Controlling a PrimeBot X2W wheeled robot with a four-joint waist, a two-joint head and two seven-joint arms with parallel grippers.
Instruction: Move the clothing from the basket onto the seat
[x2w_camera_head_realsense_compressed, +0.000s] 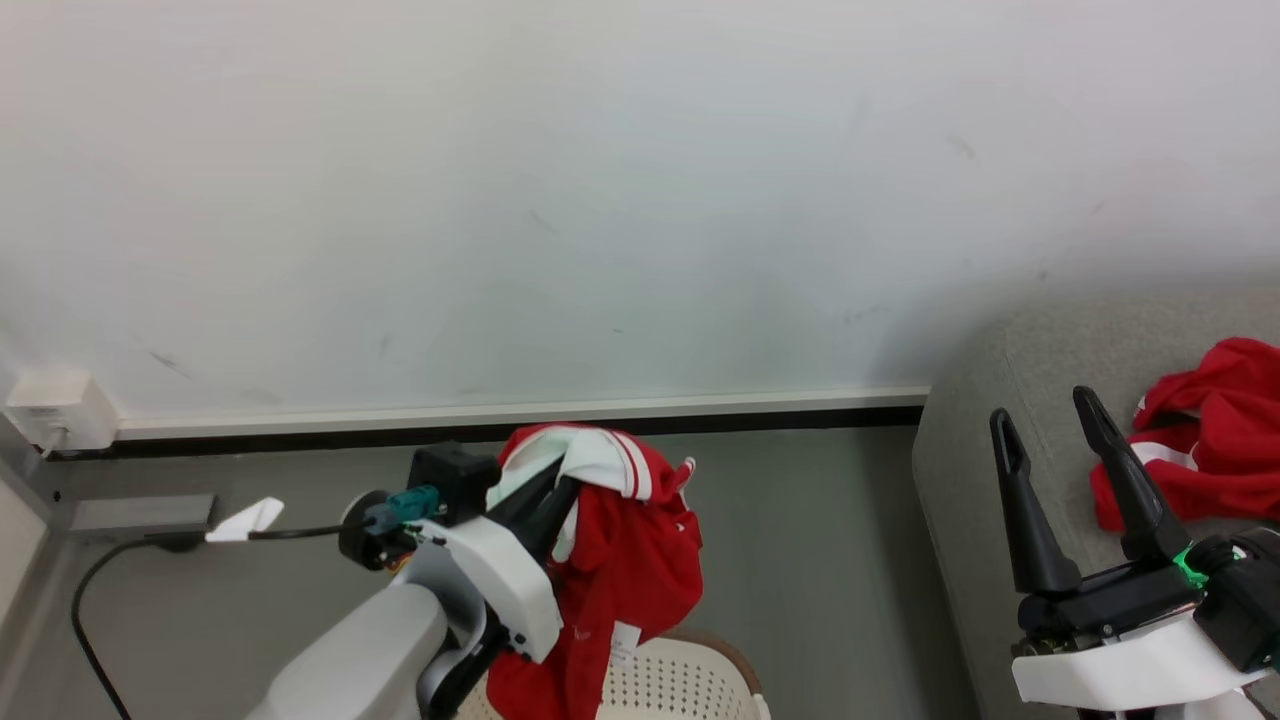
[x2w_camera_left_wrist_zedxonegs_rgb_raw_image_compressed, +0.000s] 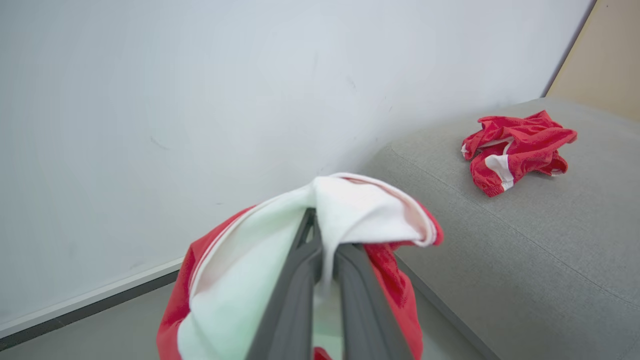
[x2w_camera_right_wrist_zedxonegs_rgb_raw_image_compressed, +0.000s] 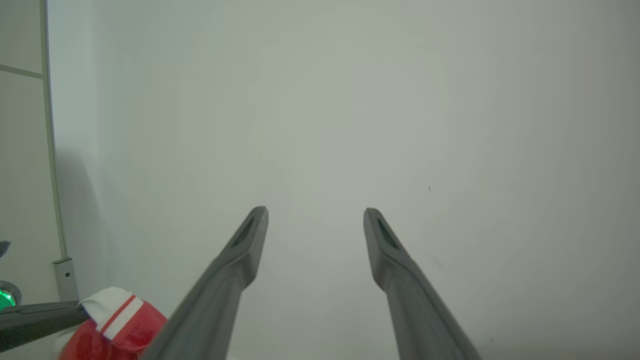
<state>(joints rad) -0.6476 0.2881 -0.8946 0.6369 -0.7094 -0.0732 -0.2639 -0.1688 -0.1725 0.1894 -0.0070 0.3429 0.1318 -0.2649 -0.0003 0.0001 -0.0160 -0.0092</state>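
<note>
While the left gripper hangs above the basket, its two fingers are pressed together on a red jersey, pinching a fold of the white panel. The cloth drapes over the fingertips and hangs down, its lower end reaching the basket's rim at the bottom edge of the head view. In the left wrist view the gripper shows the white fabric bunched over and between its fingers, with red falling on both sides of the jersey.

The right gripper is spread wide and holds nothing; it hovers over the near edge of the sofa, fingers pointing up at the wall. Its own view shows the gripper with a clear gap between the fingers, and the jersey at the lower left.

The other jersey lies crumpled on the sofa, just beyond the right gripper and apart from it; the left wrist view shows this other jersey lying near the wall.

The basket stands on the grey floor, left of the sofa
</note>
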